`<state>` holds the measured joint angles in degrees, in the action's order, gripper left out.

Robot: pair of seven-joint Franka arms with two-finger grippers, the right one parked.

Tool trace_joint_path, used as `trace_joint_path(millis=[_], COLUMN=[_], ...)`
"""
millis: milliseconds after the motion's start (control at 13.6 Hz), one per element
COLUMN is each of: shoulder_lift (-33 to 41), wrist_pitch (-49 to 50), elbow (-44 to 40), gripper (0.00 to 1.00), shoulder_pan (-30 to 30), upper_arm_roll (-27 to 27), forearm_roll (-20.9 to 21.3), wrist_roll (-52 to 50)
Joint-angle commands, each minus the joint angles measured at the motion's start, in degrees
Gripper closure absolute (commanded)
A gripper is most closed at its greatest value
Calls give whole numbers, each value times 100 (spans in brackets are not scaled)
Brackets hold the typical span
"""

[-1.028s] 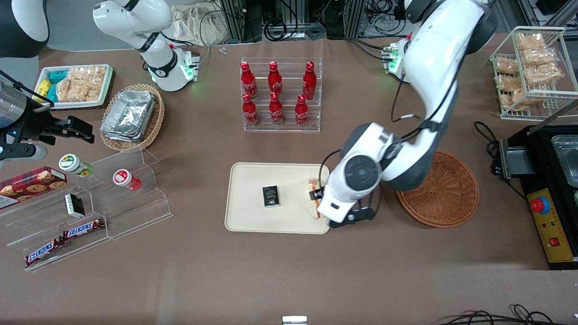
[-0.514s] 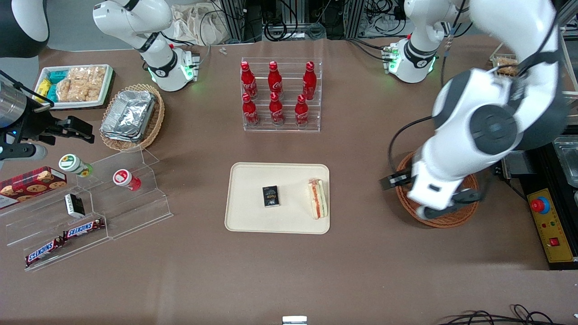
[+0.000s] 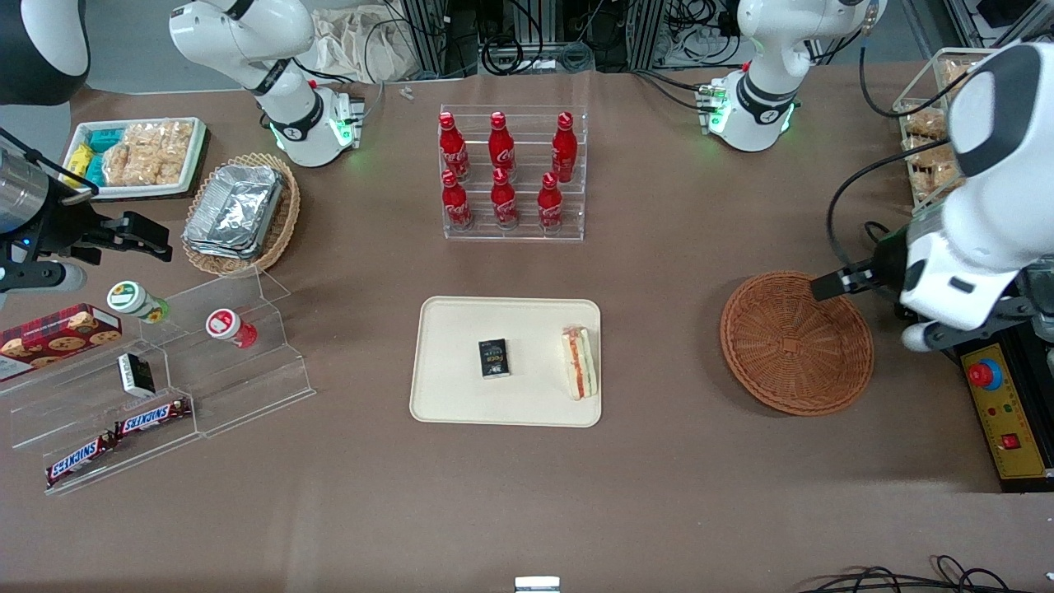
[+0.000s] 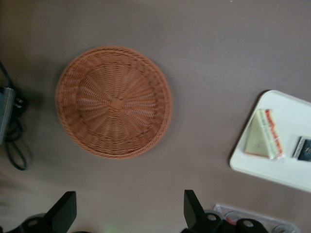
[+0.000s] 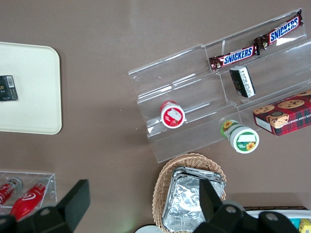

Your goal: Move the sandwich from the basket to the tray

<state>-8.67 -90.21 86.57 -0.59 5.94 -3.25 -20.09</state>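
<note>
The sandwich (image 3: pixel 579 362) lies on the cream tray (image 3: pixel 461 329), at the tray edge nearest the basket, with its red-orange filling showing. It also shows in the left wrist view (image 4: pixel 265 141) on the tray (image 4: pixel 291 170). The reddish-brown basket (image 3: pixel 797 342) is empty, as the left wrist view (image 4: pixel 114 102) also shows. My left gripper (image 3: pixel 959 325) hangs above the table just past the basket's rim, toward the working arm's end. In its wrist view the gripper (image 4: pixel 129 216) is open and empty, with the fingers (image 4: pixel 65 213) wide apart.
A small black box (image 3: pixel 494 358) lies on the tray beside the sandwich. A black machine with a red button (image 3: pixel 1000 387) stands to the right of the gripper. A wire basket of snacks (image 3: pixel 963 123), a cola bottle rack (image 3: pixel 512 173) and an acrylic stand (image 3: pixel 165 379) are also on the table.
My gripper left the sandwich on the tray, rose and swung over the basket to the working arm's end of the table. The sandwich has stayed put.
</note>
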Motion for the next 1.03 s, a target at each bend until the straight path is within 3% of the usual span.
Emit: trace_joint_path(millis=[0, 294, 587, 954], shoulder_lift=[769, 613, 288, -179], wrist_pitch=[-76, 12, 29, 47], elbow=[912, 845, 564, -70], gripper=[1, 0, 0, 0], shoulder_pan=[410, 410, 419, 419], upper_arm_roll=[-795, -823, -701, -665], forearm_roll=[-194, -71, 534, 580], wrist_roll=[760, 1103, 1568, 1535])
